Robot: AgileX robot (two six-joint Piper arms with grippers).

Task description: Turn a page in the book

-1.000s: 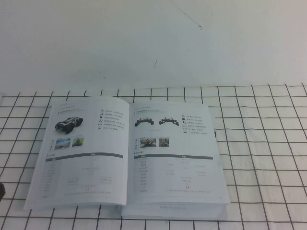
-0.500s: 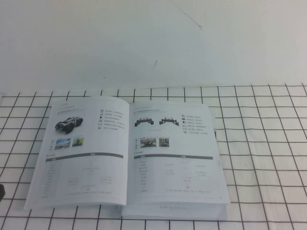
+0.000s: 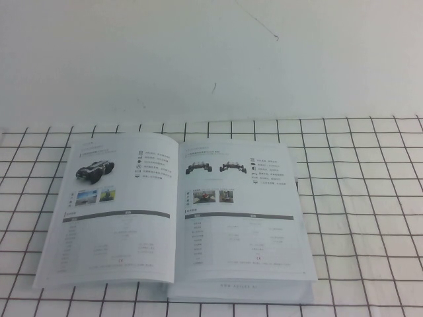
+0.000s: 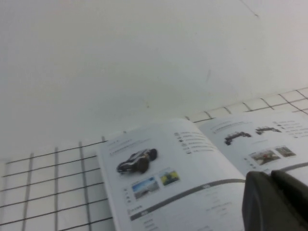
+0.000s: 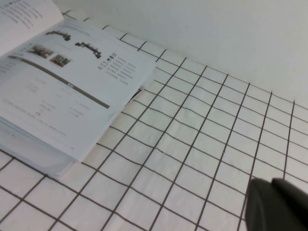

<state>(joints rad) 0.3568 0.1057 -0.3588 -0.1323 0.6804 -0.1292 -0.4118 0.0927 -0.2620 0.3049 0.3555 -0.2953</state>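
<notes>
Book lies open flat on the gridded surface, turn looks done; left tool and right tool off it, both grippers closed, holding nothing visible, next just park.

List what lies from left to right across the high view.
Bare grid-lined table → book's left-hand page → book's right-hand page → bare grid-lined table again. The left gripper and right gripper appear only in their wrist views.

Smooth white paper book, matt gridded table cover, matt white wall
</notes>
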